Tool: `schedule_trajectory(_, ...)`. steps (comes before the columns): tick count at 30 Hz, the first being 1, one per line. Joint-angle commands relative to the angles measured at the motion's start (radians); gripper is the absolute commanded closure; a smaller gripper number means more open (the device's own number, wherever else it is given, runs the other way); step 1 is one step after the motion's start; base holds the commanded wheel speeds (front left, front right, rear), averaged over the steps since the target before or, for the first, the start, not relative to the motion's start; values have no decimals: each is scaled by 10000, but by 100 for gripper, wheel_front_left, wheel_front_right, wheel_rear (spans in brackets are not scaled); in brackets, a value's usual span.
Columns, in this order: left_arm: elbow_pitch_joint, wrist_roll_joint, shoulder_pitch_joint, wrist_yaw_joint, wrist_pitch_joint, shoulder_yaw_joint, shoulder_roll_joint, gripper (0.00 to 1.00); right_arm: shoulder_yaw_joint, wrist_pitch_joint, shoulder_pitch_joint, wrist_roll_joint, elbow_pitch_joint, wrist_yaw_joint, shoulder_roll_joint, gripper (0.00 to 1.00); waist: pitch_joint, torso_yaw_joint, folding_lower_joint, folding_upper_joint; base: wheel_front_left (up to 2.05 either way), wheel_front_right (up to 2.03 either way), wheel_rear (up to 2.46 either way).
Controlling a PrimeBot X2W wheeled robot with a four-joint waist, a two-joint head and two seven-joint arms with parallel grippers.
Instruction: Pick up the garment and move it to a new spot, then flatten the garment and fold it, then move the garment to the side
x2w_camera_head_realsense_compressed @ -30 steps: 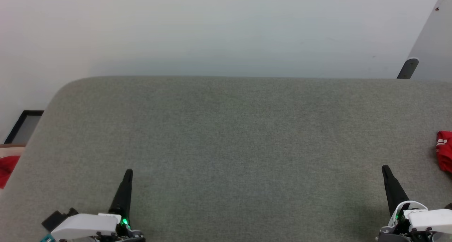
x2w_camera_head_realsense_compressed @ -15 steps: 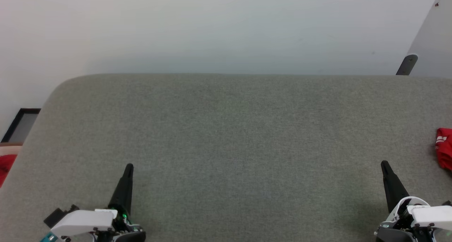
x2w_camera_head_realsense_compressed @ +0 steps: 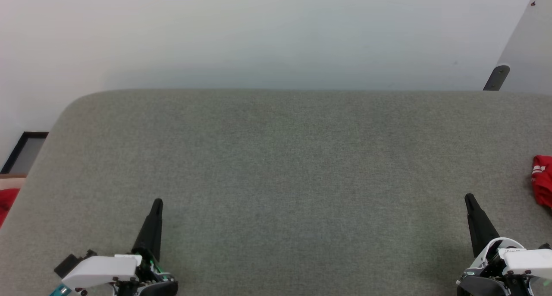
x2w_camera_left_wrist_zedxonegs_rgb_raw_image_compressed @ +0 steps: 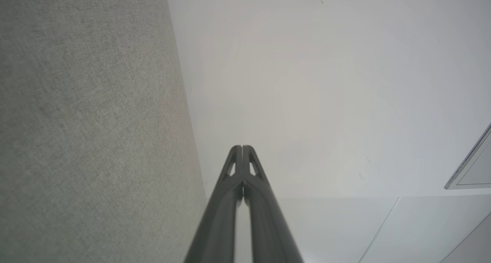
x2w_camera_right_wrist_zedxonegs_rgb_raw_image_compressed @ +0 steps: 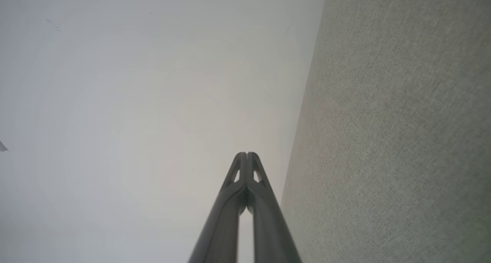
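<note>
The garment is a bunched red piece with white stripes, cut off by the head view's right edge, lying on the grey fabric surface. My right gripper is shut and empty at the lower right, a short way left of and nearer than the garment, not touching it. My left gripper is shut and empty at the lower left, far from the garment. Both wrist views show closed fingertips, the left gripper and the right gripper, pointing past the surface's far edge toward a pale background.
A plain red cloth lies off the surface's left edge, beside a black-framed panel. A dark post and a pale slanted board stand beyond the far right corner. The surface's far left corner is rounded.
The whole head view has shifted slightly, so the camera has moved. Both grippers stay shut and the garment lies where it was.
</note>
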Motion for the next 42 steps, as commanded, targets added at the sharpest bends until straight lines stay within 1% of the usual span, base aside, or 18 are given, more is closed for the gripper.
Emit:
schedule_trajectory(1, 10, -29, -106, -62, 20, 26, -8, 100, -1, 12, -35, 44, 2, 4, 38, 100, 0, 0, 0, 0, 0, 0, 0)
schedule_trajectory(42, 7, -32, -104, -62, 17, 24, -6, 100, 2, 9, -35, 46, 2, 4, 38, 100, 0, 0, 0, 0, 0, 0, 0)
